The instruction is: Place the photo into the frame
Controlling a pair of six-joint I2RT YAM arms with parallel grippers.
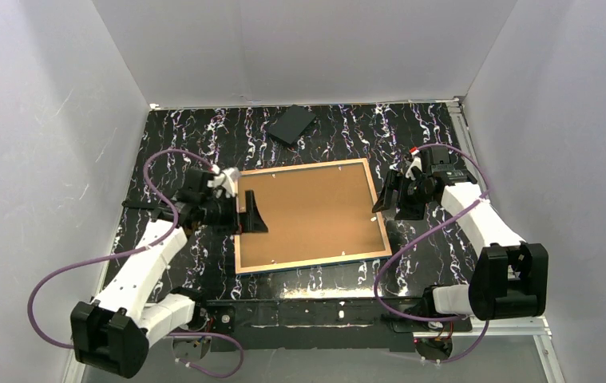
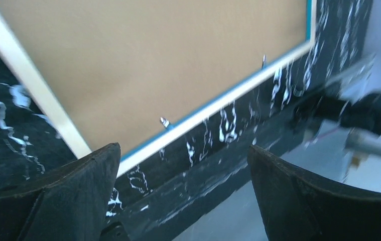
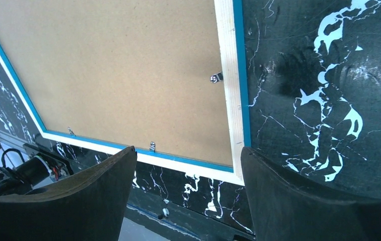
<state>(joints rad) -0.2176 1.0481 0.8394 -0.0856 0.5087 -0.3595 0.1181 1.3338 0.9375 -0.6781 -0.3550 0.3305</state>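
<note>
White walls [image 1: 307, 48] enclose a black marbled table [image 1: 180, 136] bearing the frame [image 1: 312, 262].

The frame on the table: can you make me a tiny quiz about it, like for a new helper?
1. True or false: the left gripper is shut on the frame.
2. What covers the frame's middle? A) a brown board B) a photo C) a cloth
3. What small dark thing lies beyond the frame's far edge?
Key: 1 false, its fingers are apart. 2 A. 3 the black slab.
</note>
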